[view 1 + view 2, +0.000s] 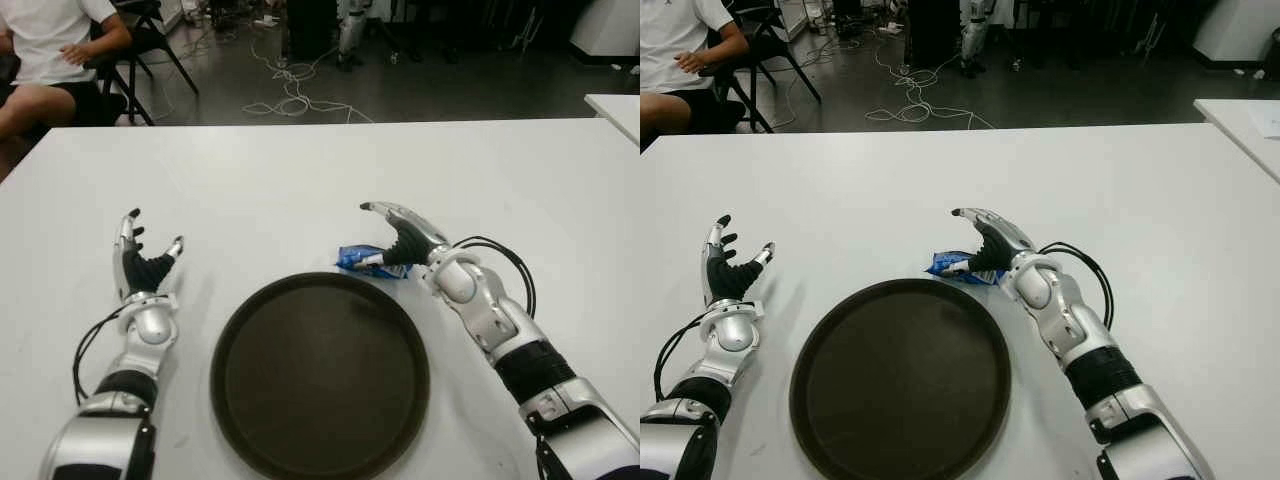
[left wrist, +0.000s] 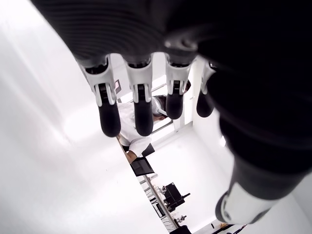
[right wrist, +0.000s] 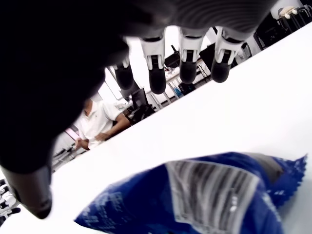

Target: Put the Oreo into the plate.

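Blue and crinkly, the Oreo packet (image 1: pixel 365 261) lies flat on the white table (image 1: pixel 300 170), just beyond the rim of the round dark plate (image 1: pixel 319 372), at about one o'clock from the plate's centre. The right hand (image 1: pixel 400 238) is directly over the packet, fingers (image 3: pixel 157 73) spread wide and arched above it, thumb out to one side; it grips nothing yet. In the right wrist view the packet fills the space under the palm, with open air between it and the fingertips.

To do this step well, the hand likely needs to settle lower and close thumb against fingers across the packet's short width, pinching the middle rather than a sealed end, since thin foil may slip or crumple. A light lift, then a short carry toward seven o'clock, would bring it over the plate.

The packet is a small pillow-shaped wrapper, glossy blue with a white printed panel and a saw-toothed seam at one end.

The left hand (image 1: pixel 142 262) shows at about ten o'clock from the plate, fingers loosely open, holding nothing.
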